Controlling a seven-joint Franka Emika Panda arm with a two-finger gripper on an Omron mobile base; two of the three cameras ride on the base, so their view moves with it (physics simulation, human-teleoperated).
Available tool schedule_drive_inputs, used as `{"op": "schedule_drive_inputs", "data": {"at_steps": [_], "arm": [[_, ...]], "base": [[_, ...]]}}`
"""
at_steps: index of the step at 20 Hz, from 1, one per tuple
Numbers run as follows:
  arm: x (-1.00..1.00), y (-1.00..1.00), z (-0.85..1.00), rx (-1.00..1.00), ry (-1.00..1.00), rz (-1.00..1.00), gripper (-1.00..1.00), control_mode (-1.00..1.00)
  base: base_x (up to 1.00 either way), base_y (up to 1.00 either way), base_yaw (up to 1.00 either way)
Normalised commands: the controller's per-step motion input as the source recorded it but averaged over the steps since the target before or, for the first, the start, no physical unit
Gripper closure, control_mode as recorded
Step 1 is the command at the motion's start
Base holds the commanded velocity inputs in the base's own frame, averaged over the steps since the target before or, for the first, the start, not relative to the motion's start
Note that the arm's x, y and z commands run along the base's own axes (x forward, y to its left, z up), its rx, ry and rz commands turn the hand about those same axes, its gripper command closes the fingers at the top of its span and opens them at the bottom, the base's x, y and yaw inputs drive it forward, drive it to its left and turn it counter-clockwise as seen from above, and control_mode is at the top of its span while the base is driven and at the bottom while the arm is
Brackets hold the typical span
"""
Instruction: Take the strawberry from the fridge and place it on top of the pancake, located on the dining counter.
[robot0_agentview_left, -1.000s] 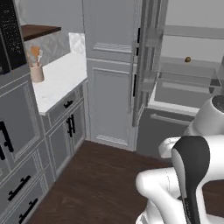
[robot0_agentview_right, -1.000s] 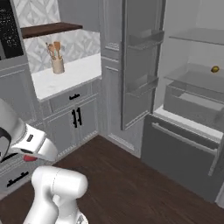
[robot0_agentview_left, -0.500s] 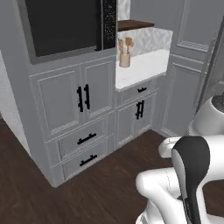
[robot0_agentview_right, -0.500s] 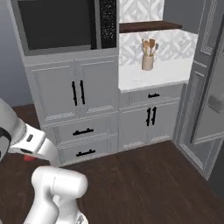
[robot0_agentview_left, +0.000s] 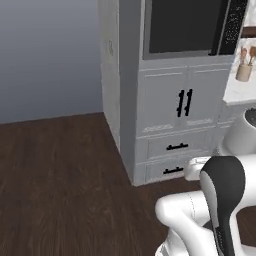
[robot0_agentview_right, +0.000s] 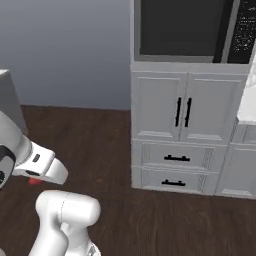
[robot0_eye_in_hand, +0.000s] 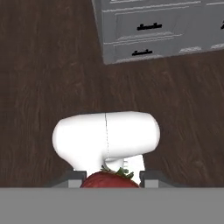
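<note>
The strawberry (robot0_eye_in_hand: 109, 180), red with a small green leafy top, sits between my two dark fingertips (robot0_eye_in_hand: 72, 176) at the bottom of the hand view, and my gripper (robot0_eye_in_hand: 110, 179) is shut on it. In the right base view the gripper (robot0_agentview_right: 37, 176) hangs low at the left above the floor, with a bit of the red strawberry (robot0_agentview_right: 35, 181) under the white hand. The fridge and the pancake are out of view; the edge of the dining counter shows at the far left of the right base view.
A tall light grey cabinet (robot0_agentview_right: 160, 105) with black handles, two drawers (robot0_agentview_right: 175, 159) and a built-in black microwave (robot0_agentview_left: 185, 25) stands ahead on the right. A utensil jar (robot0_agentview_left: 244, 69) sits on the white worktop. Dark wood floor (robot0_agentview_left: 60, 175) spreads left toward a grey wall.
The whole picture has swung left with the base: the open fridge left the views, then the cabinets slid right and bare wall and floor came in. The gripper keeps hold of the strawberry.
</note>
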Motion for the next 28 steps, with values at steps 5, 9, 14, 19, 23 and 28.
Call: {"op": "schedule_drive_inputs", "data": {"at_steps": [5,9,14,19,23,28], "arm": [[0.0,0.0,0.0,0.0,0.0,0.0,1.0,1.0],[0.0,0.0,0.0,0.0,0.0,0.0,1.0,1.0],[0.0,0.0,0.0,0.0,0.0,0.0,1.0,1.0],[0.0,0.0,0.0,0.0,0.0,0.0,1.0,1.0],[0.0,0.0,0.0,0.0,0.0,0.0,1.0,1.0],[0.0,0.0,0.0,0.0,0.0,0.0,1.0,1.0]], "base": [[0.13,0.8,0.56],[0.69,0.82,0.12],[0.98,0.94,-0.1],[1.0,1.0,-0.27],[1.0,0.95,-0.28],[1.0,0.59,-0.12]]}}
